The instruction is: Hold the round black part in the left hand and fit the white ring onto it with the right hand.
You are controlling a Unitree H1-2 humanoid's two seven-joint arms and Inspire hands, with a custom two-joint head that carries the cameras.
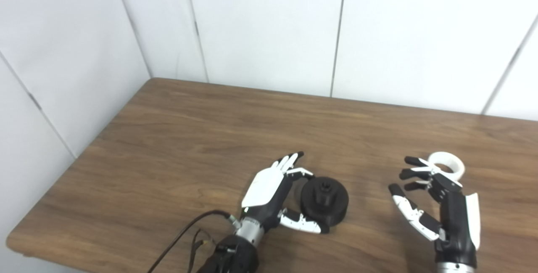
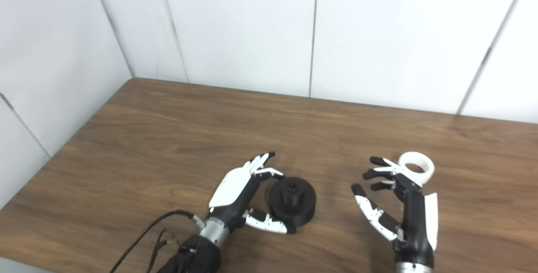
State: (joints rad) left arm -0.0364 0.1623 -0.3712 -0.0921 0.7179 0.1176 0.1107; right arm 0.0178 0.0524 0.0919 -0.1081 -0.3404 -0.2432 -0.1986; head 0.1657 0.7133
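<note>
The round black part (image 1: 324, 201) lies on the wooden table (image 1: 189, 147), with a raised hub on top. My left hand (image 1: 273, 193) is open just left of it, fingers spread beside its far side and thumb along its near edge; whether they touch it I cannot tell. The white ring (image 1: 447, 164) lies flat on the table at the right. My right hand (image 1: 433, 197) is open and empty, palm facing left, its fingertips (image 1: 414, 168) just left of the ring.
White wall panels stand behind the table and at the left. The table's left edge (image 1: 80, 155) runs diagonally and its near edge (image 1: 63, 256) is close. A black cable (image 1: 185, 231) trails from my left wrist.
</note>
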